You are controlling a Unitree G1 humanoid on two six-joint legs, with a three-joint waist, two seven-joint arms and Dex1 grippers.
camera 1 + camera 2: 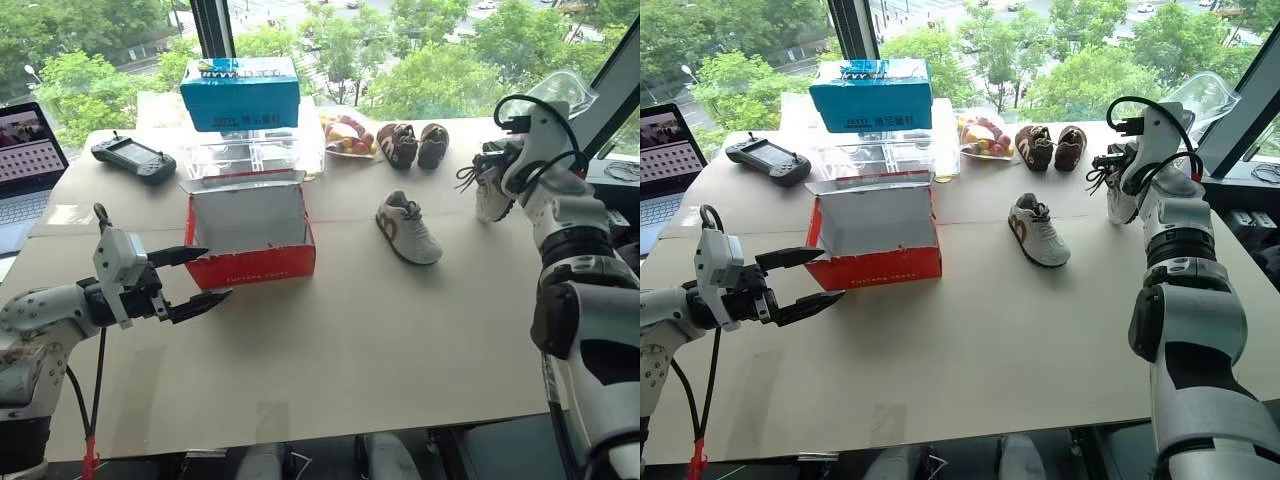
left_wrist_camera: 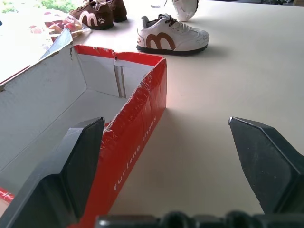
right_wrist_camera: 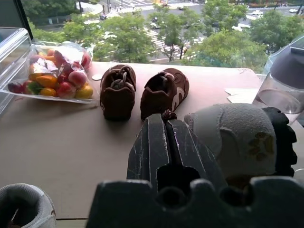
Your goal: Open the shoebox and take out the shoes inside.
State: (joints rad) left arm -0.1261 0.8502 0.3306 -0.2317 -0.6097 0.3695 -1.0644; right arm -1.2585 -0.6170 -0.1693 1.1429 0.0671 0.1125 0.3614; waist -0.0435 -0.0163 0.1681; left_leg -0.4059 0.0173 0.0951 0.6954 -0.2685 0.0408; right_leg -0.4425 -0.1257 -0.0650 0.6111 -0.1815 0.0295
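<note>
Beige board covers the worktop before me. At its far left edge sits a laptop, with a dark controller just beside it. My left hand hovers low over the worktop with its 2 black fingers spread wide, holding nothing; one fingertip is just beside the near left corner of the shoebox. That red box stands open and looks empty, grey-white inside, its lid folded back against a clear plastic case. On the case rests a teal box. Right of that lies a clear tray of fruit, then 2 dark brown shoes side by side near the far edge. 1 white shoe with a brown curved logo lies on the worktop, well apart from the box and to its right. Further right, my right hand is pressed together, pinching the other white shoe by its laces, so it hangs up off the worktop beside my wrist, laces dangling. Whether its sole touches the surface I cannot tell.
</note>
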